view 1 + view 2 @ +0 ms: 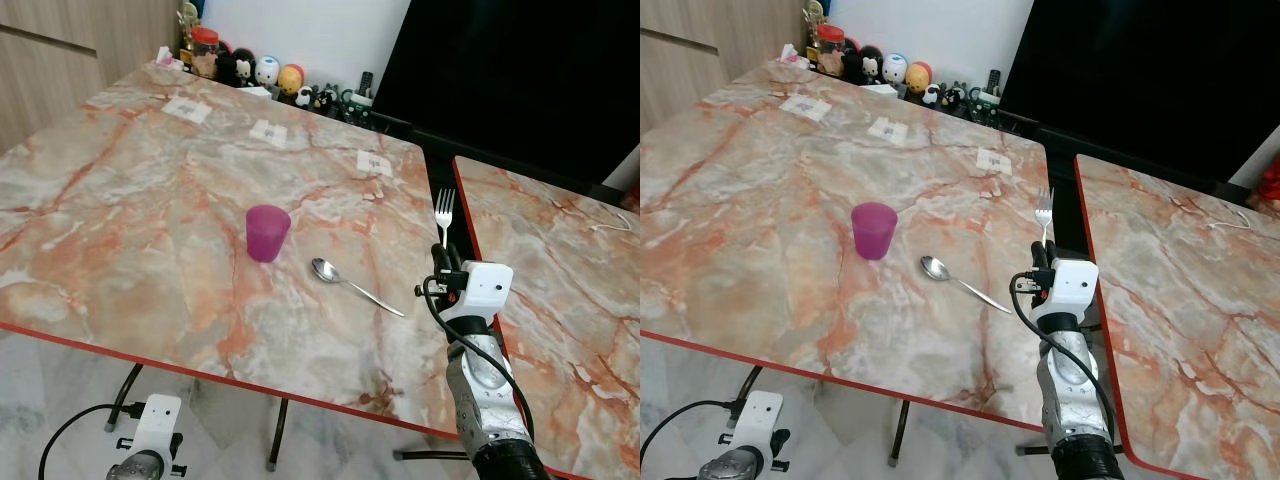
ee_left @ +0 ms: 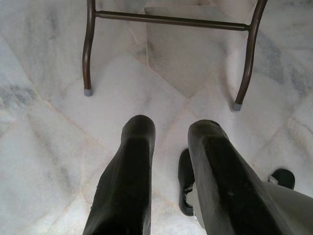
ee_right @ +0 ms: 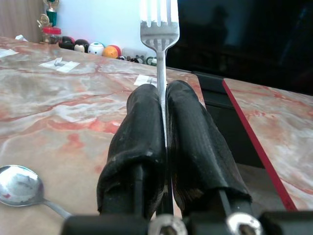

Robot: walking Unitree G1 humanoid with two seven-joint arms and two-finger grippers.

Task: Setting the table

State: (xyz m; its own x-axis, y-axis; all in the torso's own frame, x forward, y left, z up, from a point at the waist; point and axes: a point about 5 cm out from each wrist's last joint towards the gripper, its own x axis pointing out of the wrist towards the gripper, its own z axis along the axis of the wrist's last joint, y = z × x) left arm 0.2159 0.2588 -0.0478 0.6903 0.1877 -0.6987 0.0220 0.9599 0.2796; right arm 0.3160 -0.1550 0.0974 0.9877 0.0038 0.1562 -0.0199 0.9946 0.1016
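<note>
A purple cup [image 1: 267,232] stands upright in the middle of the marble table [image 1: 120,200]. Just right of it lies a silver spoon [image 1: 352,284], bowl toward the cup. My right gripper [image 1: 442,256] hovers above the table's right edge, shut on a silver fork [image 1: 444,212] whose tines point up and away; in the right wrist view the fork [image 3: 159,29] sticks out between the closed fingers [image 3: 142,132]. My left gripper [image 2: 171,132] hangs below the table's front edge over the floor, fingers apart, holding nothing.
A second marble table [image 1: 560,270] stands to the right across a narrow gap. Paper slips [image 1: 374,162] lie near the far edge, with small figurines and jars [image 1: 265,72] behind them. Table legs [image 2: 88,54] stand on the pale tiled floor.
</note>
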